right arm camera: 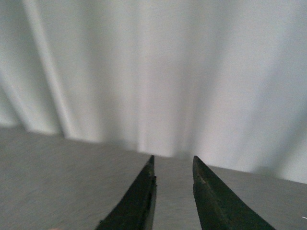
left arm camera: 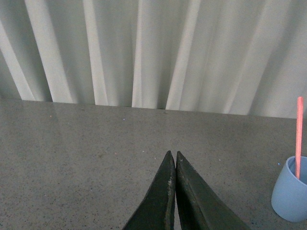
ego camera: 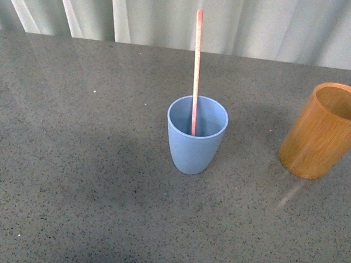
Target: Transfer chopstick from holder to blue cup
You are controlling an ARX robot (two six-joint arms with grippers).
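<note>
Shows, from the front, a light blue cup [ego camera: 195, 150] standing upright near the middle of a grey speckled table [ego camera: 72, 185]. Finds the chopstick [ego camera: 197, 62] inside that blue cup: a thin pinkish stick, lower end down in the cup, resting against the far rim and rising almost straight up, well above the cup's top. Places the holder [ego camera: 322, 136], an orange-brown wooden cylinder, to the right of the blue cup and well apart from it, standing on its base and partly cut off by the right edge. Closes the far side of the table with a pale pleated curtain [ego camera: 228, 22]. Catches the left gripper [left arm camera: 173, 154] in the left wrist view only: dark pointed fingers pressed together at the tips, nothing between them, above bare table, with the blue cup and chopstick also in that view, apart from the fingers. Catches the right gripper [right arm camera: 173, 160] in the right wrist view only, somewhat blurred: fingers parted by a narrow gap, gripping nothing, aimed across the table toward the curtain.
</note>
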